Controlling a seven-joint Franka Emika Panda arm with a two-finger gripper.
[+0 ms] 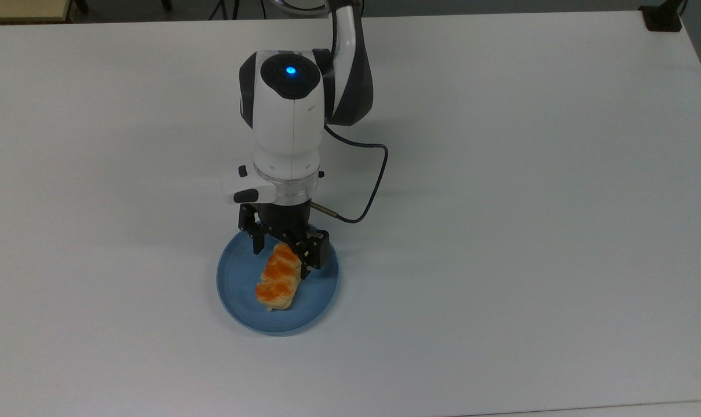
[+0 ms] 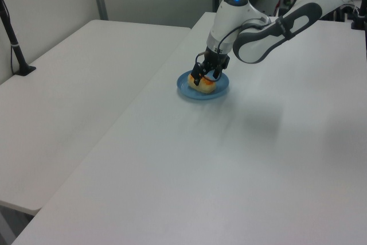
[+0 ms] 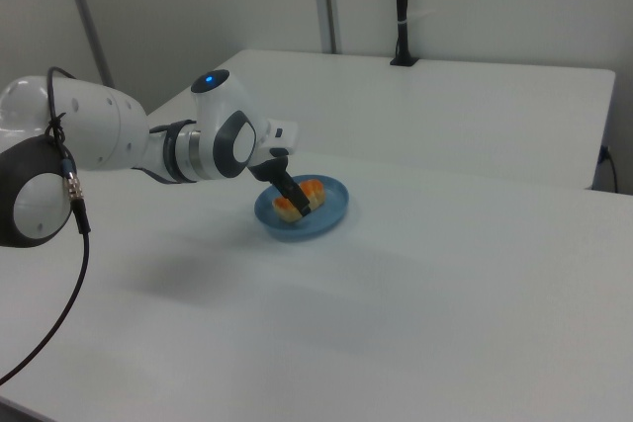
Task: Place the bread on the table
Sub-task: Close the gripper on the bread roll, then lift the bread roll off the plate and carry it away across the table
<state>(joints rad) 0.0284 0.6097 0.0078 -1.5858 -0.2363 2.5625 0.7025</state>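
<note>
The bread (image 1: pixel 279 277) lies on the blue plate (image 1: pixel 237 301), which rests on the white counter (image 1: pixel 530 202). In the top view the bun runs diagonally, its far end tucked under the arm's wrist.

The pincer (image 1: pixel 284 258) is lowered over that far end with its jaws spread: one finger (image 1: pixel 258 242) stands on the top view's left of the bun, the other finger (image 1: pixel 313 258) on the top view's right. The left view shows the pincer (image 2: pixel 205 76) straddling the bun low over the plate; the right view agrees (image 3: pixel 297 197). Whether either finger touches the bread cannot be told.

Step in hand, by judgement: positioning for the grasp; the bread is not yet gripped.

The next move calls for:
- closing the jaws gently across the bun's width, since it looks soft;
- lifting clear of the plate rim;
- setting down on bare counter beside the plate.
</note>
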